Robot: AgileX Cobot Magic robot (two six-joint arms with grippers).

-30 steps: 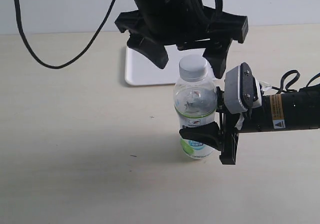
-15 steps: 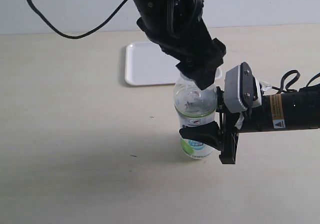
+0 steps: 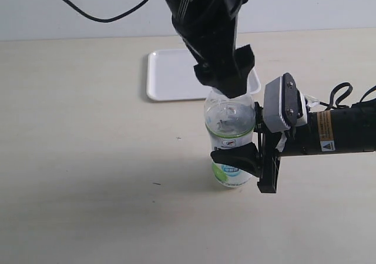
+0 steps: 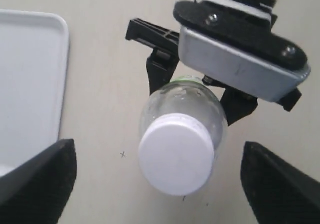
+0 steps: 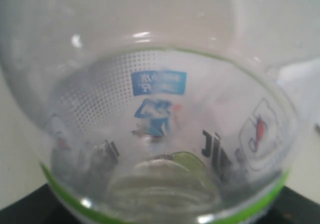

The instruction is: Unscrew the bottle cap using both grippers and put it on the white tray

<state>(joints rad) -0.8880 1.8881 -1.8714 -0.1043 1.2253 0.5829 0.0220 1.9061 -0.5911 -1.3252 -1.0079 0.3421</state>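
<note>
The clear bottle (image 3: 230, 136) stands upright on the table, and my right gripper (image 3: 235, 161) is shut on its green-and-white label from the right. In the right wrist view the bottle (image 5: 160, 134) fills the frame. My left gripper (image 3: 226, 86) hangs over the bottle's top and hides the cap in the exterior view. In the left wrist view the white bottle cap (image 4: 176, 153) sits on the neck between the two black fingers (image 4: 42, 179), with a gap on each side; my left gripper (image 4: 160, 181) is open. The white tray (image 3: 170, 76) lies behind the bottle.
The right gripper's grey block (image 4: 235, 59) sits close beside the bottle's shoulder. The tray's (image 4: 30, 84) rounded corner shows to one side in the left wrist view. A black cable (image 3: 88, 14) hangs at the back left over the beige table (image 3: 88, 176).
My left gripper has turned about its axis over the cap, which showed in the exterior view a second ago and is now covered. The bottle and right arm have not moved.
</note>
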